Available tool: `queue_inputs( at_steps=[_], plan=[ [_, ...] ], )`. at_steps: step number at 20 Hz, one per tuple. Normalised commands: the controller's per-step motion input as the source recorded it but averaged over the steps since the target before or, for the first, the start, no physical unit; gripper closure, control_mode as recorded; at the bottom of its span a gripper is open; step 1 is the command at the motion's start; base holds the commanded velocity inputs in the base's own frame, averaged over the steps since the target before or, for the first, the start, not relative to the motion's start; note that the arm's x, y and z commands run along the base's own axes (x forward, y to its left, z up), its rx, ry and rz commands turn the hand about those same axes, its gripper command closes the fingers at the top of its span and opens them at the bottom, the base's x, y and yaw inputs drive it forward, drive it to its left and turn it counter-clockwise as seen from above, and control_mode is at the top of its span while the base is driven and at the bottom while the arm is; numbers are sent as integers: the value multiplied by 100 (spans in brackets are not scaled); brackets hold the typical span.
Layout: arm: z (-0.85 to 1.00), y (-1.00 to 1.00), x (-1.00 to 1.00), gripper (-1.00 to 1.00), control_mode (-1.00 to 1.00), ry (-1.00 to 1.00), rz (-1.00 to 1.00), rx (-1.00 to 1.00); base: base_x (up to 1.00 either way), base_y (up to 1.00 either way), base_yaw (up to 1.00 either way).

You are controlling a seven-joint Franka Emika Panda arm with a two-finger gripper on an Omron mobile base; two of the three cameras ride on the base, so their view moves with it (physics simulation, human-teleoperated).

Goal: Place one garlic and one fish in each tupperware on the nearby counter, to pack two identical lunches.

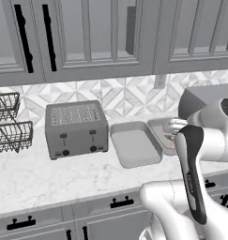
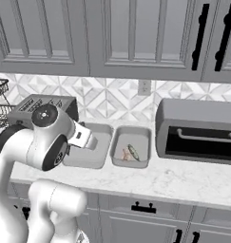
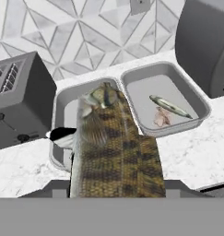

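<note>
In the hand view a big brown-mottled fish (image 3: 111, 152) lies lengthwise right in front of the camera and hides the fingertips. My gripper (image 2: 87, 139) is shut on it, hovering above the near end of the left tupperware (image 3: 62, 99), whose visible floor is bare (image 1: 134, 143). The right tupperware (image 3: 198, 110) holds a slim greenish fish (image 3: 171, 106) and a pale garlic (image 3: 160, 117), which also show from the right base as the fish (image 2: 133, 152) and garlic (image 2: 125, 154). Both trays sit side by side on the white counter (image 1: 40, 178).
A slotted grey toaster (image 1: 75, 127) stands left of the trays, with a wire dish rack (image 1: 7, 124) beyond it. A dark toaster oven (image 2: 197, 130) sits close on the right. Wall cabinets hang overhead and the tiled wall runs behind.
</note>
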Motion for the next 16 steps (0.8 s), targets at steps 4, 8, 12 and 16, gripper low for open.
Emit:
queue_inputs(
  at_steps=[4,8,12,16],
  plan=[
    [0,0,0,100,100,0,0,0,48,-47,0],
    [-41,46,73,100,-100,0,0,-3,17,0,0],
    [-91,100,100,100,-100,6,0,-1,0,0,0],
    [-100,76,100,100,-100,14,0,0,0,0,0]
  ],
)
